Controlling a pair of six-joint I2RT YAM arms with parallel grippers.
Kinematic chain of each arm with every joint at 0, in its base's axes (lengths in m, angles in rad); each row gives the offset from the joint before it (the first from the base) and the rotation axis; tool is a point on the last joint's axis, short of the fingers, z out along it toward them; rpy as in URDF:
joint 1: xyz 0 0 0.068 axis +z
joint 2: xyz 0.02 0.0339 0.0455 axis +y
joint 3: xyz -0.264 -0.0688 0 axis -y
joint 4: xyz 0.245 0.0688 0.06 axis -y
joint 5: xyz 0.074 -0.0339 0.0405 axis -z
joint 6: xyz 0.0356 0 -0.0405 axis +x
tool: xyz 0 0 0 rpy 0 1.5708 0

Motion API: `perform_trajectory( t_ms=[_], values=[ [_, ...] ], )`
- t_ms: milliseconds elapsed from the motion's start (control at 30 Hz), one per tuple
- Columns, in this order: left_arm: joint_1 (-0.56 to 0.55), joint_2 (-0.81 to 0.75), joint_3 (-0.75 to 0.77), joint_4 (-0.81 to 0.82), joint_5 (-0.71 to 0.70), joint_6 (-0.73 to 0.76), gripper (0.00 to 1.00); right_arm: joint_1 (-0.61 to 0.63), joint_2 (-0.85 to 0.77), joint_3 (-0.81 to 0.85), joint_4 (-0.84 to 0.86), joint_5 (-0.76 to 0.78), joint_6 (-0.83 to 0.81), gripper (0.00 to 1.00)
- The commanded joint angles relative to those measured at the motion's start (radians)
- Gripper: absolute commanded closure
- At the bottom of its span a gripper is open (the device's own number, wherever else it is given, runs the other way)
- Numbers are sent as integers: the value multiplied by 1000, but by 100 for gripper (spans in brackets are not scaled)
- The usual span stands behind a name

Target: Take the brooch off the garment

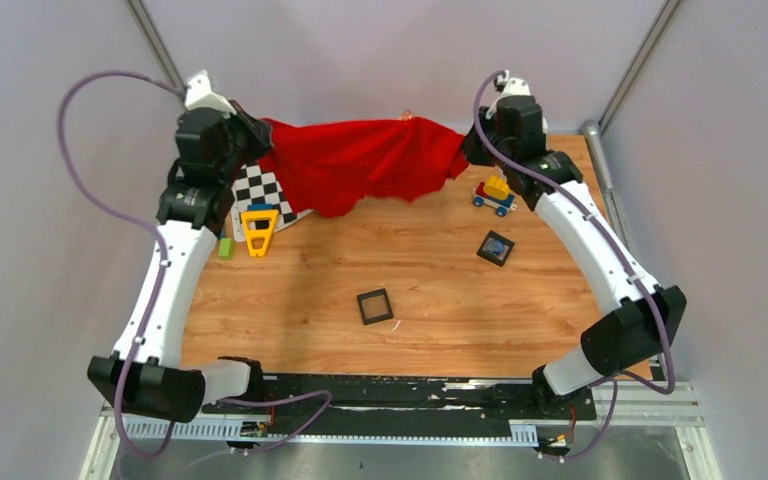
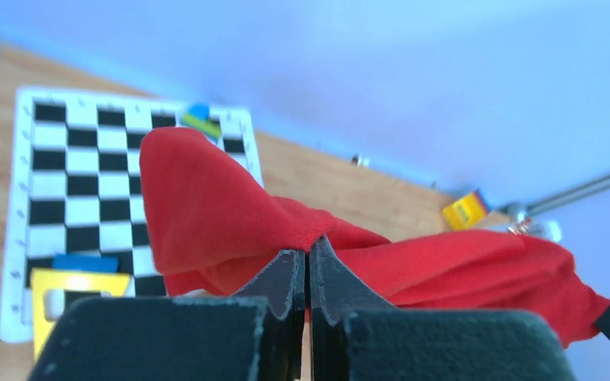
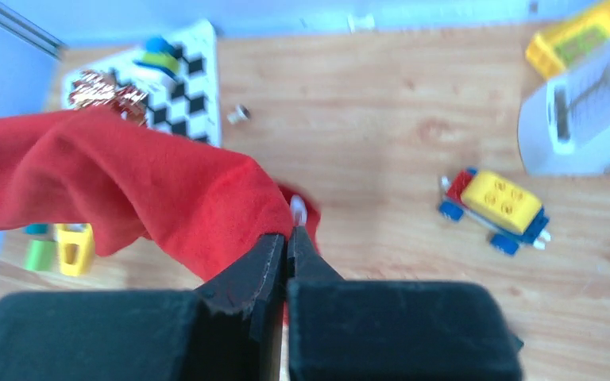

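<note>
The red garment hangs stretched between both grippers above the far side of the table. My left gripper is shut on its left end, and in the left wrist view the cloth is pinched at the fingertips of that gripper. My right gripper is shut on the right end, with the cloth bunched at the tips of that gripper. The brooch, a small glittering gold piece, sits on the garment's top edge, nearer the right gripper than the left, and shows small in the left wrist view.
A checkerboard lies under the garment's left part, with a yellow triangular toy and a green block beside it. A toy car stands near the right arm. Two black square frames lie mid-table.
</note>
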Motion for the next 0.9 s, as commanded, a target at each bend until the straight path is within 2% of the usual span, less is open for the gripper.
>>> perform_trajectory(
  t_ms=[0, 100, 200, 333, 433, 467, 600, 767, 800, 833, 867],
  values=[
    [30, -93, 168, -143, -54, 64, 100, -1, -102, 98, -13, -34, -25, 100],
    [35, -137, 169, -177, -70, 89, 100, -1, -141, 17, -7, -87, -9, 100],
    [34, -223, 38, -131, -43, 80, 100, 0, -186, -134, 42, -197, 14, 100],
    [35, -299, -218, -42, 24, 1, 100, -1, -221, -399, 168, -311, 89, 100],
    [35, -326, -447, 41, 76, -42, 100, 1, -187, -531, 191, -373, 127, 100],
    [35, -329, -481, 52, 93, -56, 100, 0, -170, -566, 195, -400, 135, 100],
    [34, -361, -650, 11, -6, -118, 100, 12, -150, -725, 259, -479, 155, 100],
    [34, -529, -787, -27, -180, -155, 99, 106, -190, -834, 286, -543, 155, 98],
    [34, -544, -793, -36, -183, -144, 95, 142, -191, -833, 260, -523, 148, 98],
    [35, -563, -795, -38, -163, -126, 75, 181, -195, -830, 231, -492, 146, 98],
    [33, -567, -792, -37, -140, -81, 64, 212, -201, -828, 206, -461, 147, 95]
  ],
)
